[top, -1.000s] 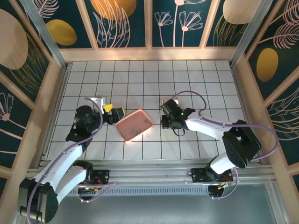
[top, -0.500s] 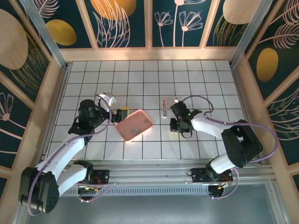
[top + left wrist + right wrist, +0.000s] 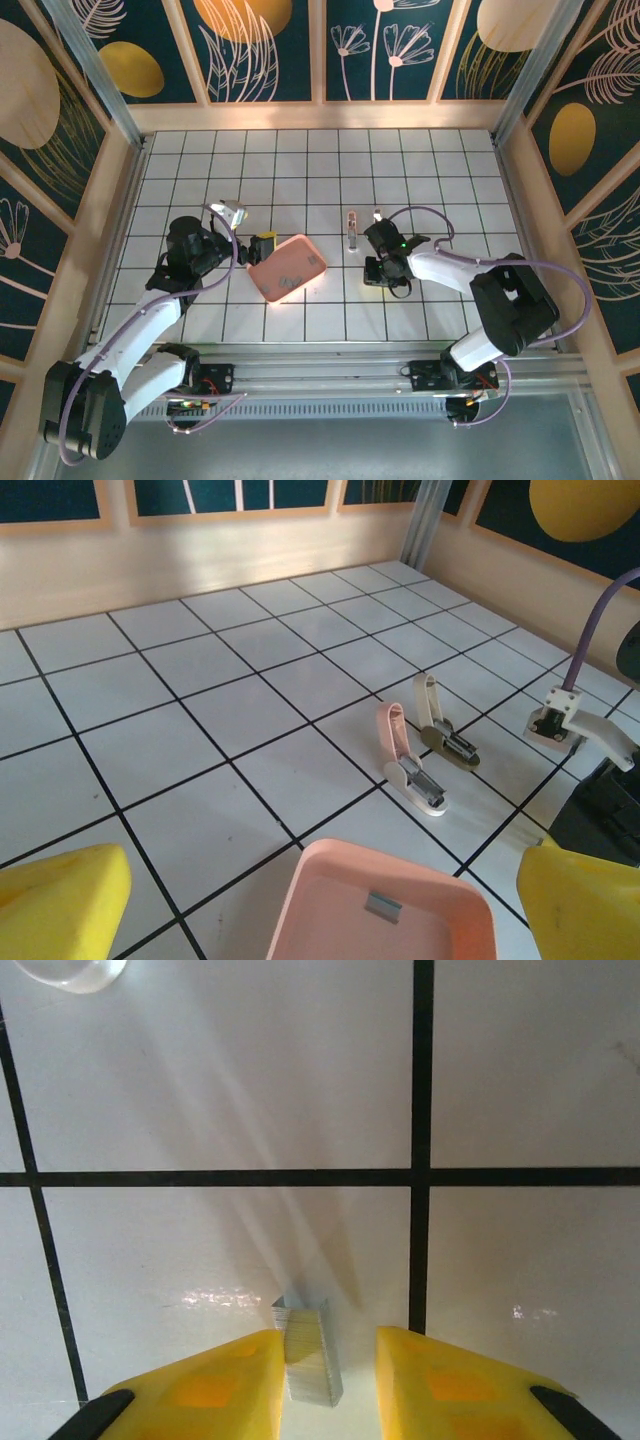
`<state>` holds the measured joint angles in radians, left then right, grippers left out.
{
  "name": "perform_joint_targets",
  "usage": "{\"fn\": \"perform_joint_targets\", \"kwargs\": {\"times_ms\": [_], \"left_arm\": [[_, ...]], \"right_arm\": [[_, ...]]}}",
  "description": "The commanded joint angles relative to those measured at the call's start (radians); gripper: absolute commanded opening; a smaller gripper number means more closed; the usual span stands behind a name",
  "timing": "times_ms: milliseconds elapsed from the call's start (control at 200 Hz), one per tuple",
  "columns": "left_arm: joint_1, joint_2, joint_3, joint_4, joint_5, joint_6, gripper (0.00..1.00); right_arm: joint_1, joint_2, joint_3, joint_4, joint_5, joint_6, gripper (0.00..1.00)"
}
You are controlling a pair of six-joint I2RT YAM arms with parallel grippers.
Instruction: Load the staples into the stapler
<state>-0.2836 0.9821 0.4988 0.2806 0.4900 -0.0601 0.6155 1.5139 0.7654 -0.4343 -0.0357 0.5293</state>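
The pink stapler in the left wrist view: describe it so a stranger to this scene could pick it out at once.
Start at the pink tray on the white tiled floor. Just beyond it two little staplers lie side by side, tops hinged up. The pink stapler is the one nearer the tray; the cream stapler beside it has a dark base.

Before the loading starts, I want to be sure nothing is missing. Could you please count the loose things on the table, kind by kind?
Staplers: 2, the pink stapler and the whitish stapler, both hinged open.
Pink tray: 1.
Staple strips I can make out: 6, five in the tray and the floor strip between the fingertips of the right gripper.
Total: 9.
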Motion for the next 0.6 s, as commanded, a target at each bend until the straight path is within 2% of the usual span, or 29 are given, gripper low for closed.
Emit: {"fn": "perform_joint_targets", "kwargs": {"times_ms": [0,340,595], "left_arm": [[-0.004,-0.016,-0.007,0.021,0.011,0.005,0.99],[-0.004,-0.010,-0.001,0.012,0.011,0.007,0.99],[-0.004,-0.010,0.001,0.003,0.010,0.012,0.99]], "right_arm": [[-0.004,-0.002,0.046,-0.082,0.002,-0.004,0.33],[-0.039,0.039,0.167,-0.176,-0.024,0.005,0.32],[-0.039,0.096,0.195,-0.189,-0.032,-0.024,0.32]]}}
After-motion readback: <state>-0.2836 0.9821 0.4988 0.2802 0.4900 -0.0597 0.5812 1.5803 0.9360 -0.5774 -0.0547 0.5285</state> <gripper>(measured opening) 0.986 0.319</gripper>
